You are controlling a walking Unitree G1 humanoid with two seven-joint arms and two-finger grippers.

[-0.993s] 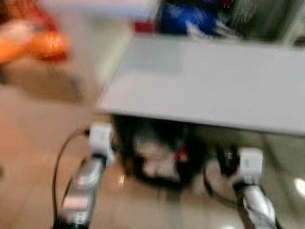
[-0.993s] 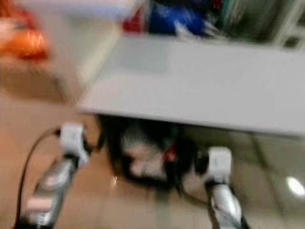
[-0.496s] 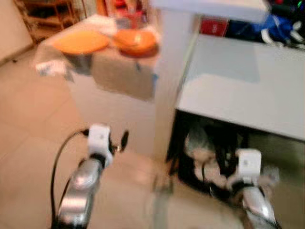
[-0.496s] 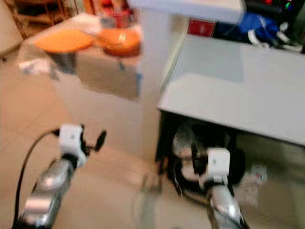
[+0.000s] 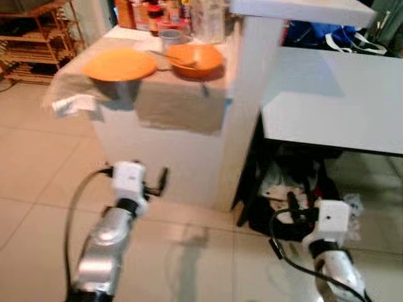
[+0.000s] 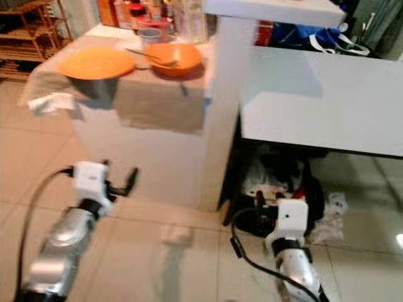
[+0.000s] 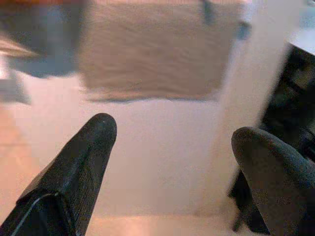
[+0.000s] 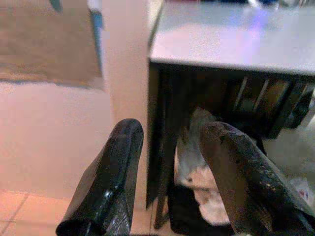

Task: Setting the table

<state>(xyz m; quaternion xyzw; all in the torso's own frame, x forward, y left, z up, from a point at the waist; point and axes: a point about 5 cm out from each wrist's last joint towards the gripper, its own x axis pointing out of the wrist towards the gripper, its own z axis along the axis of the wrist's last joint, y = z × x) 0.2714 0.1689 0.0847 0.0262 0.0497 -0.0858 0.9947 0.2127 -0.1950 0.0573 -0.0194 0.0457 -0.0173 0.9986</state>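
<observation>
We hold our left hand [image 7: 167, 147] wide open and empty, our right hand [image 8: 170, 162] partly open and empty, both low over the tiled floor [image 5: 38, 157]. Ahead of the left hand and above it, the cloth-covered white desk [image 5: 179, 110] carries a flat orange plate [image 5: 119, 64] beside a round orange bowl [image 5: 196, 60].

Camera has swung toward robot's left since 1.0 s ago; blur much reduced. White counter [image 5: 157, 157] with tan cloth [image 5: 179, 107] now sits centre-frame; 1.0 s ago it was a smear at the left edge. Orange plate [image 5: 119, 64] and orange bowl [image 5: 196, 60] now sharp at upper left-centre. Grey table [image 5: 334, 94] shifted to right of frame. Dark clutter under it [image 5: 293, 189] likewise shifted right.
</observation>
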